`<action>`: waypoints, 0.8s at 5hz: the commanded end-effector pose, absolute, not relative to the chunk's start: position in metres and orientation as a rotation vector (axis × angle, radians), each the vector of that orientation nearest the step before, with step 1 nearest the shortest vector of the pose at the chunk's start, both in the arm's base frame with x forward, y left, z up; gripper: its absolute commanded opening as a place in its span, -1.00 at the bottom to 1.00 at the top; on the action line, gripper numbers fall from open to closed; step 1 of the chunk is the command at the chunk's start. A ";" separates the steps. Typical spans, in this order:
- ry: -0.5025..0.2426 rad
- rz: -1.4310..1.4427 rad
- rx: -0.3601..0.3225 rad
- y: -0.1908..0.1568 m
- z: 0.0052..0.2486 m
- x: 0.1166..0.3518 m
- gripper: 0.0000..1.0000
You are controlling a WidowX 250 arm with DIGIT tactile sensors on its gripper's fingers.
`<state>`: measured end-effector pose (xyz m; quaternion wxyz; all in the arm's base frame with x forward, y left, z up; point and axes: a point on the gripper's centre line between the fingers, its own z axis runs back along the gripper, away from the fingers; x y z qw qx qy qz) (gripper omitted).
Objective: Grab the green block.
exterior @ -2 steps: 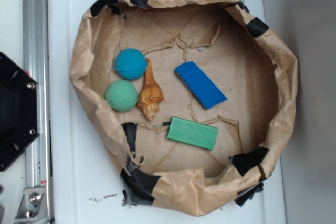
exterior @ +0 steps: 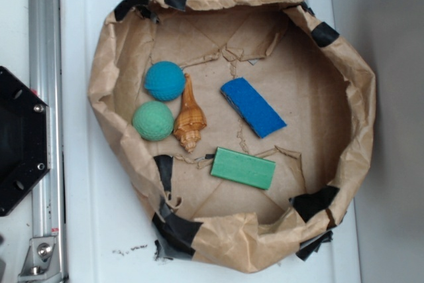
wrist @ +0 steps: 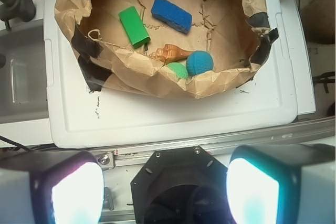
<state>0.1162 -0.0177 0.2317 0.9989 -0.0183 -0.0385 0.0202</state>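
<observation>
Wrist view: the gripper [wrist: 165, 187] occupies the bottom edge, its two fingers [wrist: 65, 190] appearing as blurred pale blocks at roughly 7 and 5 o'clock, spread wide with a clear gap between them and nothing held. The black hexagonal robot base [wrist: 181, 182] sits at 6 o'clock between the fingers, so the wrist looks down from above and behind it. Exterior view: only the black base [exterior: 20, 140] shows, at 9 o'clock; arm and gripper lie outside this view.

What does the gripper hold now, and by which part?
Nothing. The gripper is open and far from the flat mint-green foam block.
</observation>
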 end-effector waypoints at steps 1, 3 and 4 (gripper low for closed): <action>-0.191 -0.061 -0.010 -0.038 0.212 0.182 1.00; -0.151 -0.149 -0.080 -0.035 0.136 0.243 1.00; -0.130 -0.158 -0.153 -0.029 0.102 0.262 1.00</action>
